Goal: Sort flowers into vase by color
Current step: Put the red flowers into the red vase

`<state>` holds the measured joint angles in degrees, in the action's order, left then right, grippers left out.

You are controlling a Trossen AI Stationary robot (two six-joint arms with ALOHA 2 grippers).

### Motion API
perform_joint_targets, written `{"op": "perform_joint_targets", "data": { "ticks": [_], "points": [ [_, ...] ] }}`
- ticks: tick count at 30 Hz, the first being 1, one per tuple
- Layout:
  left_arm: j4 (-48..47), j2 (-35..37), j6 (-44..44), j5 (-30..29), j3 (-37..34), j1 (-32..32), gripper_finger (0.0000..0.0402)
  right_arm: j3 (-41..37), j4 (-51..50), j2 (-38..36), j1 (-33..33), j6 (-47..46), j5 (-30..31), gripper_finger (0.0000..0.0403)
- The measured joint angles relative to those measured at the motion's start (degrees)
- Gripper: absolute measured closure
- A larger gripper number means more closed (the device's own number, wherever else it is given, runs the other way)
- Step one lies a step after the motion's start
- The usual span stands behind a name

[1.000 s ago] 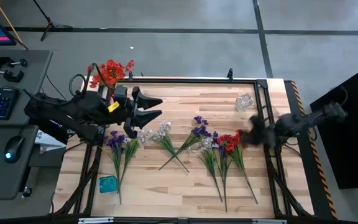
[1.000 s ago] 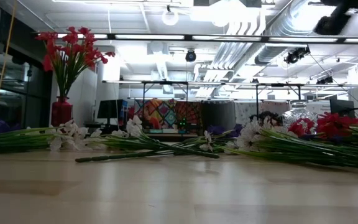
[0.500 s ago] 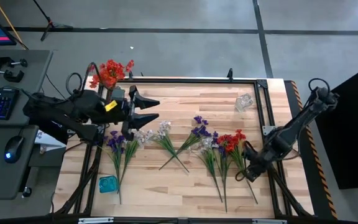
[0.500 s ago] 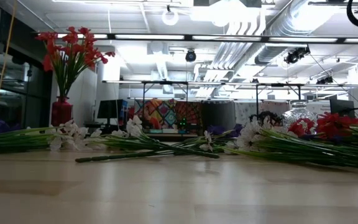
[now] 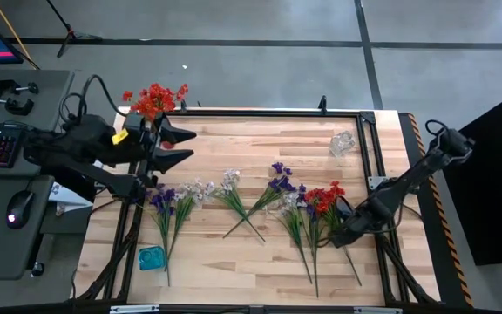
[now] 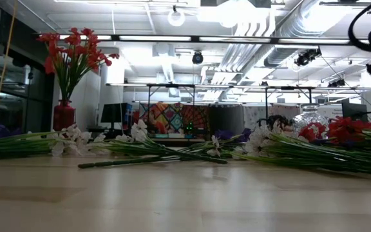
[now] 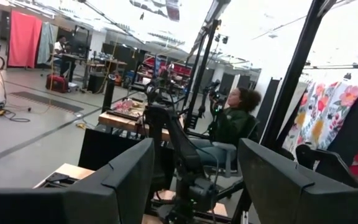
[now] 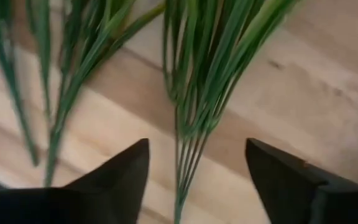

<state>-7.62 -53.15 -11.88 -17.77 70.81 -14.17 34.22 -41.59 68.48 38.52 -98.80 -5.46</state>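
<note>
Flowers lie in a row across the wooden table: purple (image 5: 163, 200), white (image 5: 227, 182), purple (image 5: 279, 180), and a red sprig (image 5: 323, 198) with its long green stems (image 8: 188, 134) running toward the near edge. More red flowers (image 5: 154, 99) stand in a red vase (image 6: 64, 116) at the far left corner. My right gripper (image 5: 339, 232) points down over the red sprig's stems, open, one finger on each side of them (image 8: 197, 154), not touching. My left gripper (image 5: 178, 145) hangs open and empty beside the red vase, pointing level across the table (image 7: 194, 163).
A clear glass vase (image 5: 342, 142) stands at the far right and a small blue vase (image 5: 151, 257) at the near left. Black frame rails (image 5: 260, 113) run along the table's edges. Bare wood shows along the far side and the near middle. A person sits beyond the table (image 7: 232, 121).
My right gripper has swung down and toward the near edge, tipping from nearly level to pointing down over the red sprig's stems. My left gripper has drawn back toward the table's left edge. The flowers have not moved.
</note>
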Motion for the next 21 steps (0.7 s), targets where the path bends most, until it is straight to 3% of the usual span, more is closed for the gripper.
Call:
{"op": "perform_joint_targets", "data": {
  "ticks": [5,12,17,21],
  "points": [
    [-0.5,-0.3,0.0,0.0,0.0,0.0,0.0181,0.0,1.0,4.5,-1.4,0.3,1.8,0.0091],
    [-1.3,-1.6,-1.4,-0.2,0.0,0.0,0.0181,0.2,5.2,9.6,-1.5,0.7,2.1,0.0096],
    [-1.4,-2.2,-1.4,-1.3,0.0,0.0,0.0181,0.4,2.6,10.9,-1.5,-3.1,3.3,0.0161],
    [-2.7,-2.5,0.0,-4.9,0.0,0.0,0.0181,0.4,-0.8,9.5,-1.4,-2.6,5.7,0.0268]
  ]
}}
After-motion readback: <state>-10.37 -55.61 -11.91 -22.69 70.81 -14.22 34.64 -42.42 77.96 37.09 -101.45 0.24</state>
